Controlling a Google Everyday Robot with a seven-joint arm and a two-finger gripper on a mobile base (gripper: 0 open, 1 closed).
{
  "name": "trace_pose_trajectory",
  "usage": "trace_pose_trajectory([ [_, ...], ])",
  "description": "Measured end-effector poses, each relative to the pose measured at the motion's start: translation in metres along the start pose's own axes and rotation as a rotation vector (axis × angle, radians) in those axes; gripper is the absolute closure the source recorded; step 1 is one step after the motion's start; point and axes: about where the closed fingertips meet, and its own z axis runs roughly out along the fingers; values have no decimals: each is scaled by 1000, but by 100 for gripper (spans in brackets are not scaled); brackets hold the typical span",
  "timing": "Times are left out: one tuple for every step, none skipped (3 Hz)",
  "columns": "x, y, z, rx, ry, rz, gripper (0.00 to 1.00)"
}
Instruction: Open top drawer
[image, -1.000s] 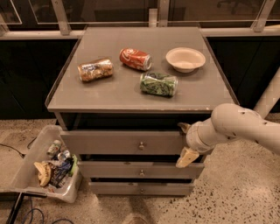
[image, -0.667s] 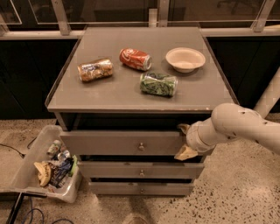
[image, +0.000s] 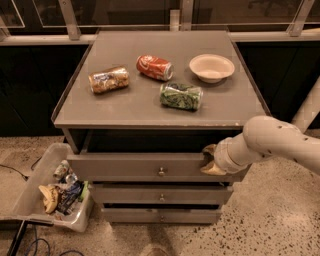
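Note:
The top drawer (image: 125, 167) is the widest grey front under the cabinet top, with a small round metal knob (image: 161, 172) at its centre. It stands out a little from the cabinet, with a dark gap above it. My gripper (image: 212, 161) comes in from the right on a white arm (image: 280, 145). It sits at the right end of the drawer front, against its top edge and well right of the knob.
On the cabinet top lie a tan can (image: 109, 79), a red soda can (image: 155, 67), a green can (image: 181, 96) and a white bowl (image: 212, 67). Two narrower drawers (image: 161, 197) are below. A bin of trash (image: 52, 187) stands on the floor at the left.
My gripper has been closing at the right end of the top drawer front. The drawer front seems to have come a touch forward. Things on top have not moved.

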Motion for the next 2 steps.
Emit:
trace_pose_trajectory([
  [-2,-1,-3,0,0,0,100],
  [6,10,-5,1,-10,-5,100],
])
